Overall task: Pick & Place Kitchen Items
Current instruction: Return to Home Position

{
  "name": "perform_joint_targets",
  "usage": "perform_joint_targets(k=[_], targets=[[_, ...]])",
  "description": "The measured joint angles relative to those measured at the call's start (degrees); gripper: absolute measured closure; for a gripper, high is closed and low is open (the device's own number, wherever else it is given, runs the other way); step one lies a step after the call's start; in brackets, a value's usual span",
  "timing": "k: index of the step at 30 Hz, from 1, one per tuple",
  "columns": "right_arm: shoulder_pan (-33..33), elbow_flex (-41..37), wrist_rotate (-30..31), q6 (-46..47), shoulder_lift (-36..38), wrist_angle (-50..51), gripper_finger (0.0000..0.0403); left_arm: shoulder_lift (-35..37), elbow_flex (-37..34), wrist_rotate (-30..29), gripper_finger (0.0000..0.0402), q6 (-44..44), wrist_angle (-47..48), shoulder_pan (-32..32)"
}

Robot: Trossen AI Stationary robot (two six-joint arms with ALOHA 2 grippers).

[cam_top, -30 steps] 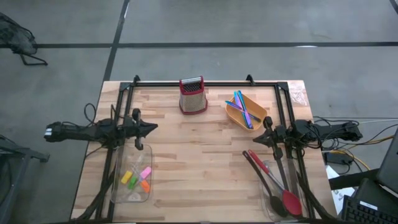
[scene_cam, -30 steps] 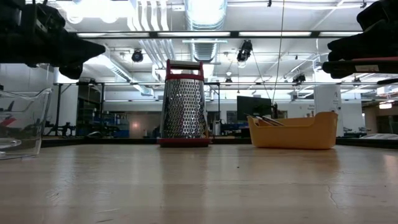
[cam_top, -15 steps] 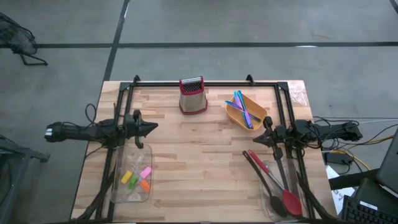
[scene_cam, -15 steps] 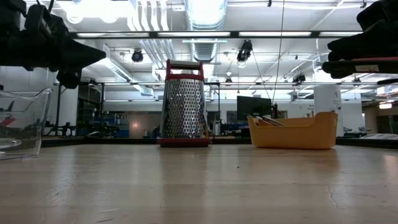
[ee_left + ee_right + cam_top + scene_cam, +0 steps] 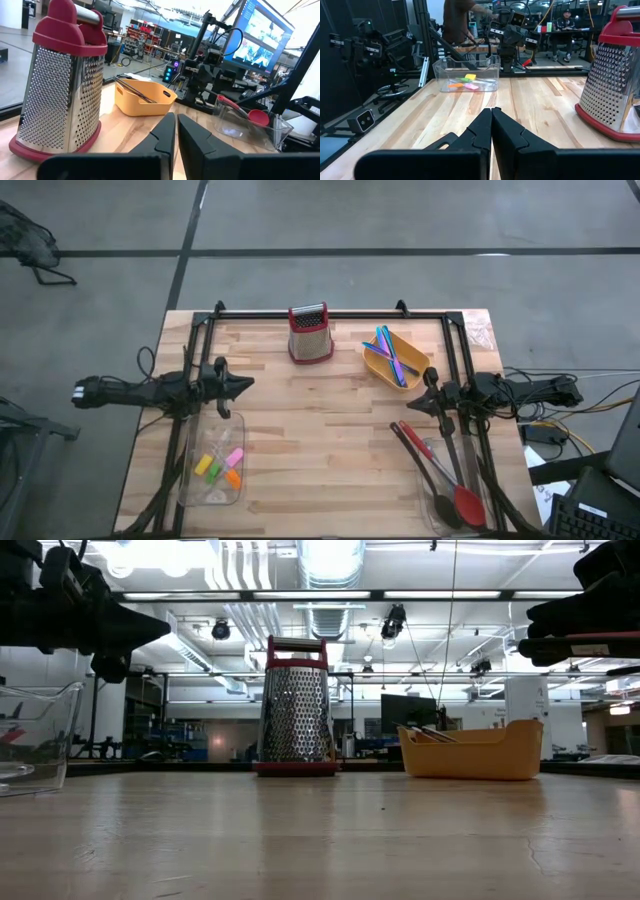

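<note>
Small orange, yellow, pink and green pieces [image 5: 220, 467] lie in a clear container [image 5: 212, 492] at the near left; they also show in the right wrist view [image 5: 466, 82]. Black spoons [image 5: 425, 462] and a red-headed spoon [image 5: 466, 502] lie in a clear container at the near right. Blue, purple and green sticks [image 5: 392, 352] lie in the orange bowl [image 5: 378, 367]. My left gripper [image 5: 247, 385] is shut and empty above the table's left middle. My right gripper [image 5: 410, 406] is shut and empty above the right middle. The two grippers point toward each other.
The red box grater [image 5: 310, 333] stands at the far middle, left of the orange bowl. A black frame [image 5: 330, 313] runs along the far edge and down both sides. Bare wood lies between the two grippers. People sit in the room beyond the table [image 5: 460, 15].
My left gripper has dipped a little and turned slightly about its wrist, still shut; for the last half second it has kept still.
</note>
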State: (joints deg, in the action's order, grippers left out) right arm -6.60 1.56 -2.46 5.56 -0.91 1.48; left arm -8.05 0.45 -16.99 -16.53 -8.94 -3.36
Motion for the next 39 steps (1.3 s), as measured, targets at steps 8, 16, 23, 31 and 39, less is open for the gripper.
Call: perform_joint_targets(k=[8, 16, 23, 31, 39], targets=[[-0.01, 0.0, 0.02, -0.02, 0.0, 0.02, 0.0394, 0.0, -0.02, 0.0, 0.0376, 0.02, 0.01, 0.0], [0.01, 0.01, 0.0, 0.0, 0.0, 0.01, 0.0394, 0.0, -0.05, -0.01, 0.0376, 0.04, 0.01, 0.0], [0.0, 0.0, 0.02, 0.0, 0.0, 0.01, 0.0394, 0.0, -0.07, -0.01, 0.0381, 0.03, 0.01, 0.0], [0.0, 0.0, 0.01, -0.01, 0.0, 0.01, 0.0394, 0.0, -0.09, -0.02, 0.0376, 0.04, 0.0, 0.0], [0.0, 0.0, 0.01, 0.0, 0.01, 0.01, 0.0394, 0.0, -0.1, -0.02, 0.038, 0.02, 0.01, 0.0]])
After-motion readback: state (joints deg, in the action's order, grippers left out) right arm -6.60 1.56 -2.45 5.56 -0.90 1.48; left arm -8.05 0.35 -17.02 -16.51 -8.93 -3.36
